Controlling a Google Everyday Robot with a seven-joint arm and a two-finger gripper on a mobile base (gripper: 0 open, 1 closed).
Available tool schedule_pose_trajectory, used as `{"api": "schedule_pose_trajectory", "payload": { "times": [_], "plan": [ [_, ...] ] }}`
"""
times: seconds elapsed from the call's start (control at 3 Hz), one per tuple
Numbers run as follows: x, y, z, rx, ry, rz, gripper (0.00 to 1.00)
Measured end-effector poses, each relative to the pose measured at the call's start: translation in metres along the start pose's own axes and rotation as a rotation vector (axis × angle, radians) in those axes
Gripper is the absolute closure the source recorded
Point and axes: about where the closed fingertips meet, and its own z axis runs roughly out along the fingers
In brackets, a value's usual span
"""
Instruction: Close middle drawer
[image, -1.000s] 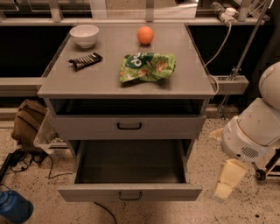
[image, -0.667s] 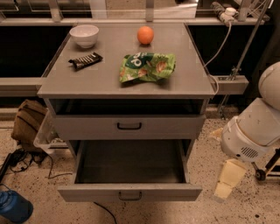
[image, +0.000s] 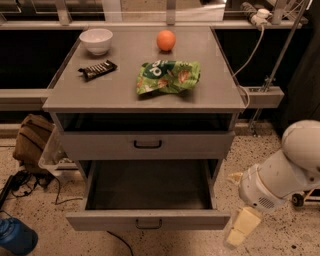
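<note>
The middle drawer (image: 148, 219) of the grey cabinet is pulled far out and looks empty inside. Its low front panel carries a small black handle (image: 148, 224). Above it, the taller-fronted top drawer (image: 147, 145) with a larger black handle stands slightly out. My gripper (image: 240, 227), cream-coloured at the end of a white arm (image: 280, 172), hangs low at the lower right. It is just beside the right end of the middle drawer's front panel, near the floor. I cannot tell whether it touches the panel.
On the cabinet top (image: 100, 95) lie a white bowl (image: 96, 40), an orange (image: 166, 40), a dark snack bar (image: 97, 70) and a green chip bag (image: 168, 76). A brown bag (image: 31, 140), cables and a blue bottle (image: 15, 237) lie on the floor at left. A rail and stand are at right.
My arm has swung down and to the left, bringing the gripper closer to the right end of the open drawer's front. The drawers and the objects on top have not moved.
</note>
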Motion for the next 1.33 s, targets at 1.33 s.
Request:
{"api": "schedule_pose_trajectory", "payload": {
  "times": [1.33],
  "plan": [
    [0.045, 0.014, 0.114, -0.078, -0.104, 0.108, 0.0]
  ]
}}
